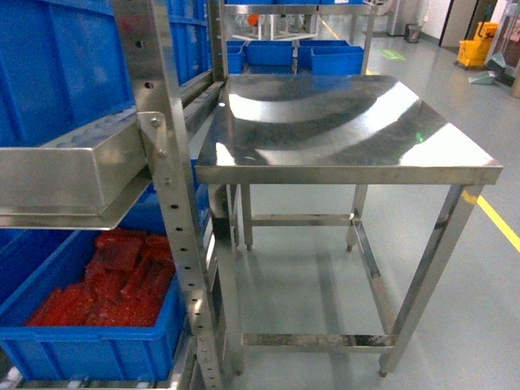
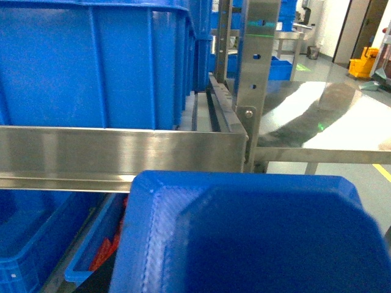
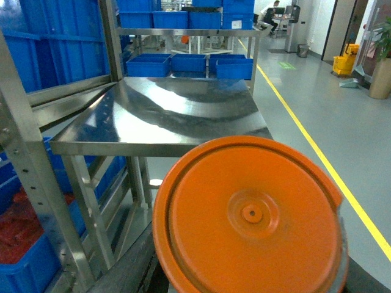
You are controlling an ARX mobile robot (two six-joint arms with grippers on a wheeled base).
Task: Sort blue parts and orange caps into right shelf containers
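Note:
A blue part (image 2: 244,238) fills the bottom of the left wrist view, held up in the air right at my left gripper's jaws, which it hides. An orange cap (image 3: 250,213) fills the lower right wrist view, its round face toward the camera. My right gripper (image 3: 250,271) is shut on it, with dark fingers (image 3: 131,262) showing at its sides. The steel shelf (image 1: 166,187) stands at the left, carrying deep blue containers (image 1: 57,65), and a lower one (image 1: 89,349) holds red pieces. Neither gripper shows in the head view.
A bare stainless table (image 1: 349,166) stands right of the shelf, with open floor under and around it. More blue bins (image 1: 301,55) sit on a rack behind it. A yellow floor line (image 1: 496,218) runs at the right, and a yellow mop bucket (image 1: 478,49) stands far back.

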